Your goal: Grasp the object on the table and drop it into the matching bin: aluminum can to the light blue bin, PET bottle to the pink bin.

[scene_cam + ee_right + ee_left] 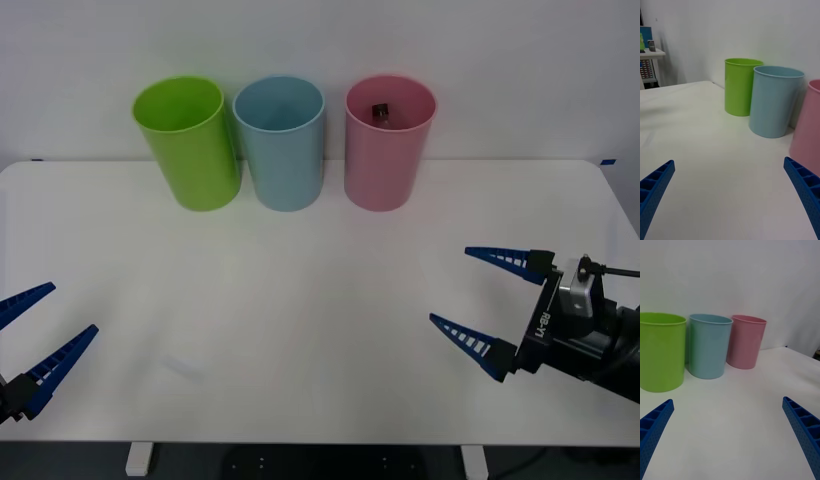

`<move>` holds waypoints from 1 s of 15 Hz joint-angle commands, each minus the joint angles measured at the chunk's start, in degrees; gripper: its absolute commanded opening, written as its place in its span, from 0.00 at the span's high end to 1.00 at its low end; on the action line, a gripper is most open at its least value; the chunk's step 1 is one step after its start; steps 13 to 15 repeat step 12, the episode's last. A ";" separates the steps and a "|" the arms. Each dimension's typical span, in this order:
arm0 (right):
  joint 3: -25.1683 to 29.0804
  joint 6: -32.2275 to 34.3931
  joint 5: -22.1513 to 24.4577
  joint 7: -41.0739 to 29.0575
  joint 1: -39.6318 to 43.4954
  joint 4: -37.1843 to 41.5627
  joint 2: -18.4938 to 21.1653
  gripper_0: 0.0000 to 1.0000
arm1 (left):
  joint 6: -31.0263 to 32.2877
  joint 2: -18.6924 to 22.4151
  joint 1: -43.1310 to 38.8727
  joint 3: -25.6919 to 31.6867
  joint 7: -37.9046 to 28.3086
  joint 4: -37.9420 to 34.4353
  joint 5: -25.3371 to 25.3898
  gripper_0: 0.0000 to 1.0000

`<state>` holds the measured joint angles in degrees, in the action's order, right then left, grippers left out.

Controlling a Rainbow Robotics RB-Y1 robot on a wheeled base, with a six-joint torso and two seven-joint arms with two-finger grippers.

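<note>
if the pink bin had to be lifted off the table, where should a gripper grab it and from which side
Probably the pink bin by its open round rim, from above: one finger inside, one outside. The wall looks too wide to span, and the light blue bin crowds one side. The right gripper is open and nearer.

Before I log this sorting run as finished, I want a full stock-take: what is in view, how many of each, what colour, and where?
table: 1, white, spans the front view under everything.
lime green bin: 1, green, far edge of the table, leftmost of the row.
light blue bin: 1, pale blue, middle of the row, close beside the green one.
pink bin: 1, pink, rightmost of the row, a small gap from the blue.
PET bottle: 1, black cap visible, down inside the pink bin.
left gripper: 1, blue fingers, open, high over the table's near left edge.
right gripper: 1, blue fingers, open, over the table's near right side.
</note>
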<state>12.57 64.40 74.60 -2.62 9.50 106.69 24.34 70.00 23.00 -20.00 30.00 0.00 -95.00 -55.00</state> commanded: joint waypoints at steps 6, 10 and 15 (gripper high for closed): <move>1.23 6.62 0.02 -0.37 5.88 0.89 0.00 0.00 | 0.00 0.00 0.00 0.00 0.00 0.00 0.00 0.00; 1.75 8.11 0.02 -0.37 6.49 0.27 0.00 0.00 | 0.00 0.00 0.00 0.00 0.00 0.00 0.00 0.00; 1.75 8.11 0.02 -0.37 6.49 0.27 0.00 0.00 | 0.00 0.00 0.00 0.00 0.00 0.00 0.00 0.00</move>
